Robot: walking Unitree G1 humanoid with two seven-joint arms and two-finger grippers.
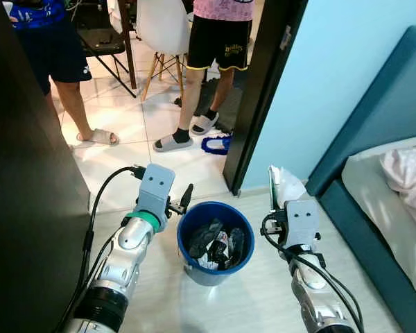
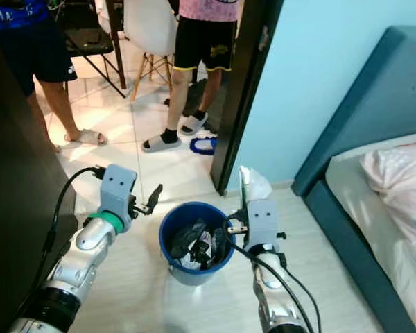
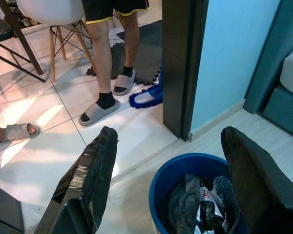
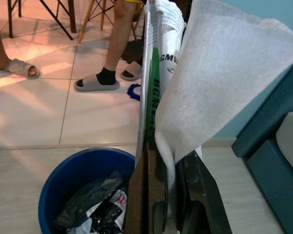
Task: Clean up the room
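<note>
Clenched on a light, limp white tissue (image 4: 219, 83) and flat packet (image 4: 156, 58), the right end effector (image 1: 277, 208) pinches their lower edges beside the blue bin (image 1: 215, 243), while the left end effector (image 1: 184, 198) hangs released.

Round blue plastic bucket (image 1: 215, 243) on pale wood-plank floor (image 1: 263, 298), before doorway; teal upholstered bed (image 1: 381, 208) right.

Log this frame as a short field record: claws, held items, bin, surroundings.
left claw: open, empty, beside the bin's rim
right claw: shut on white tissue and a printed wrapper, beside the bin
bin: blue, on the floor, holds dark bags and scraps
people: two standing beyond the doorway, in slippers
bed: on the right
</note>
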